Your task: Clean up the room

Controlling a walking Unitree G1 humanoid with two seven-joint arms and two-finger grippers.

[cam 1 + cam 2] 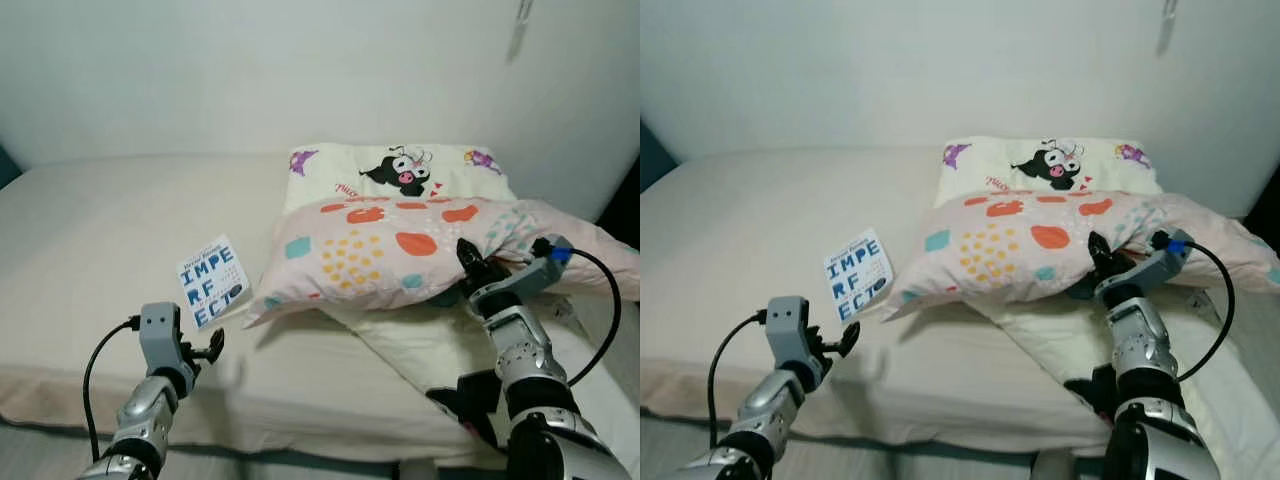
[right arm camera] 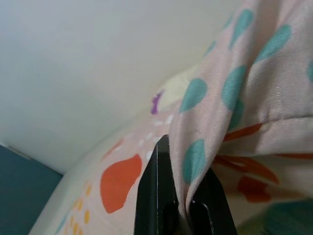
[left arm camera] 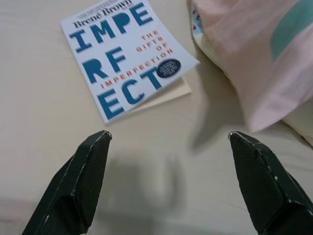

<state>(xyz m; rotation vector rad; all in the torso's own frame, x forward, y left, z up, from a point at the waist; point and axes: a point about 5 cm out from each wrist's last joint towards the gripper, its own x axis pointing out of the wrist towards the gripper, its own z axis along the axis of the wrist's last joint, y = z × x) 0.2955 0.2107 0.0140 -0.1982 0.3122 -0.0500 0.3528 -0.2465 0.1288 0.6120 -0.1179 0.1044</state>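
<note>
I count two pillows at the far right of the bed (image 1: 100, 230): one pink pillow (image 1: 390, 250) with coloured spots, and one cream pillow (image 1: 400, 170) with a cartoon print lying behind it by the wall. One book (image 1: 213, 280) lies on the sheet, left of the pink pillow. I have two grippers: my left gripper (image 3: 168, 142), fingers spread wide near the book, and my right gripper (image 2: 178, 196), pinching a fold of the pink pillow.
</note>
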